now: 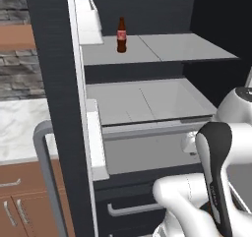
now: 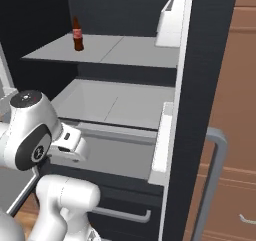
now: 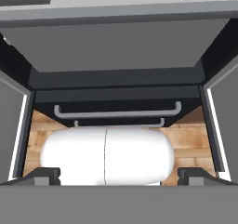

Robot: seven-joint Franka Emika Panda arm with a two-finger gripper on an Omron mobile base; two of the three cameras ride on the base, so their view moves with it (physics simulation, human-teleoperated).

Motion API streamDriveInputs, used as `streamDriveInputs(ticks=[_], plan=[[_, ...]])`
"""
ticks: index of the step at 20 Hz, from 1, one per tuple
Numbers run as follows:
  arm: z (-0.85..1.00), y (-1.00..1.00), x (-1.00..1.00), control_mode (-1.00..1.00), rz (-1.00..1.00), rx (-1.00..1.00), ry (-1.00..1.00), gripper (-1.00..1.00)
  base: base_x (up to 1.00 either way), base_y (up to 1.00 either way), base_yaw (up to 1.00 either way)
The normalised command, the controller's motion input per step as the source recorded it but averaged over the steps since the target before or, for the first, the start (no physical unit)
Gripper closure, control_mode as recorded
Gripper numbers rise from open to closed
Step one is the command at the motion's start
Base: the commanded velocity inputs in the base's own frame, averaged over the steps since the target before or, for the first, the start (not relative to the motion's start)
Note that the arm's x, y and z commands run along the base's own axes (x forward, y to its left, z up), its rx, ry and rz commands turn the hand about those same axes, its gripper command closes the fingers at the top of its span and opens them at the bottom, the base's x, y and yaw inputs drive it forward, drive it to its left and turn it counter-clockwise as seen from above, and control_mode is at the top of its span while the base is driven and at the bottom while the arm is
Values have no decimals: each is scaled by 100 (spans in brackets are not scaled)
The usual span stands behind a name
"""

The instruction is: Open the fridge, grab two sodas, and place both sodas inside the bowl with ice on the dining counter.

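The fridge (image 1: 54, 83) stands with both doors swung open, its grey-white shelves showing. A soda (image 1: 121, 34), a dark bottle with a red label, stands upright on the upper shelf (image 1: 162, 46), toward the left; the right base view has this soda (image 2: 77, 34) at the upper left. My gripper (image 3: 119, 175) is open and empty, its fingertips (image 3: 46, 174) wide apart. It hangs in front of the lower shelf's edge, well below the soda, and looks down at the bottom drawers' grey bar handles (image 3: 116, 112). The bowl with ice and the dining counter are out of view.
The left door (image 1: 54, 83) and the right door (image 2: 200, 85) flank the arm closely, each with white door bins. A marble-topped brown cabinet (image 1: 19, 128) stands left of the fridge, and brown cabinets (image 2: 240, 135) stand to its right. A drawer handle (image 1: 128, 210) juts out low.
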Motion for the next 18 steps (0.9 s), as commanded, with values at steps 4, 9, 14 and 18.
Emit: streamDriveInputs(ticks=[4,9,14,18], plan=[[0,0,0,100,0,0,0,-100,66,-3,0],[12,-3,18,-100,6,10,-23,-100,8,-2,1],[47,1,16,-100,6,9,-38,-100,0,0,0],[62,6,14,-100,0,2,-35,-100,0,0,0]])
